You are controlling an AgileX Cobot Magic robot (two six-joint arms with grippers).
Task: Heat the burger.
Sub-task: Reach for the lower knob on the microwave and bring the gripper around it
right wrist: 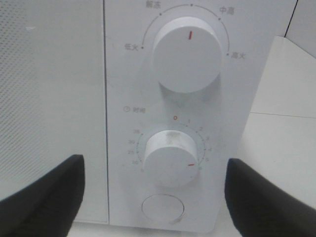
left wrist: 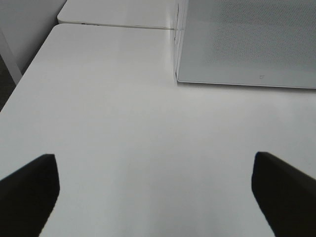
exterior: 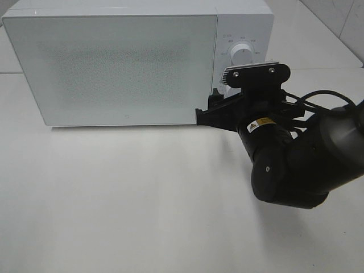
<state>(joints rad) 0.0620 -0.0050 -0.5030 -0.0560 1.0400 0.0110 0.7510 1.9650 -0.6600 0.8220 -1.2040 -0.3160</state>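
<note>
The burger shows in no view. The white microwave [exterior: 114, 62] stands at the back of the table with its door shut. My right gripper [exterior: 216, 105] is right in front of its control panel, open, and holds nothing. In the right wrist view the right gripper [right wrist: 154, 165] has its dark fingers on either side of the timer knob [right wrist: 170, 158], whose red mark is turned away from zero. My left gripper [left wrist: 154, 163] is open over bare table, empty, with the microwave's door [left wrist: 247, 44] ahead of it. It is out of the exterior view.
Above the timer knob sits the power knob [right wrist: 186, 54], and below it a round door button [right wrist: 162, 210]. The white table [exterior: 142, 199] stretches in front of the microwave. A second table top [left wrist: 113, 12] adjoins behind, and the table's edge [left wrist: 19, 89] runs beside the left gripper.
</note>
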